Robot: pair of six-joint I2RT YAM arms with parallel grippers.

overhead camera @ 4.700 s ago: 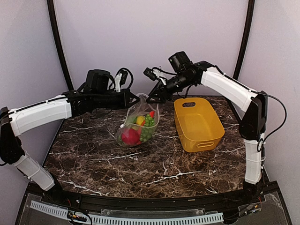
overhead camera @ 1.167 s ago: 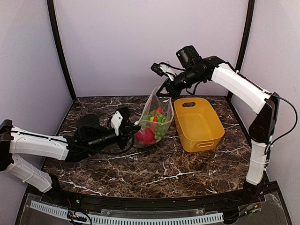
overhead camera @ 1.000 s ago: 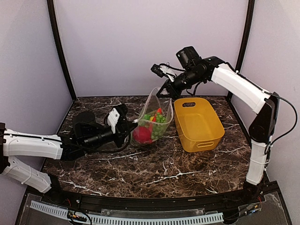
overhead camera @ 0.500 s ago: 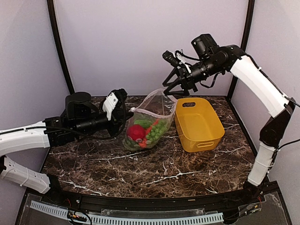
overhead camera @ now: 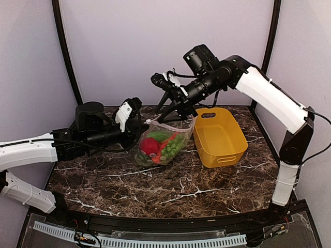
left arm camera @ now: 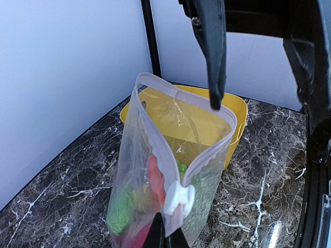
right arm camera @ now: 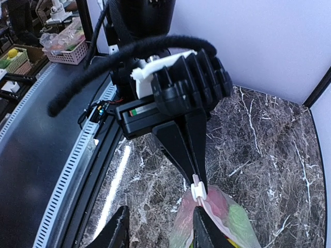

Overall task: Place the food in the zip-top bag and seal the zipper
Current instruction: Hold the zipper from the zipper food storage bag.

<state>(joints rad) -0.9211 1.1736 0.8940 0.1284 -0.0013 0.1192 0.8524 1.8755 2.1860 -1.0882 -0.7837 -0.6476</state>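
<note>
Left hand point(right arm camera: 196, 175), sticker point(right arm camera: 135, 111) seemingly illegible, pinches the zip-top bag point(left arm camera: 135, 191).

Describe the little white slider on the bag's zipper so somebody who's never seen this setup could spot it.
On the marble table, left of the yellow basket, is a clear zip-top bag of toy food. Follow its pale zipper to the end nearest the left gripper: the slider is the only solid white plastic clip there, just beyond the closed jaws.

The zip-top bag point(left arm camera: 202, 192) is cut off at the bottom edge, its food point(left arm camera: 154, 178) only blurred colour.
</note>
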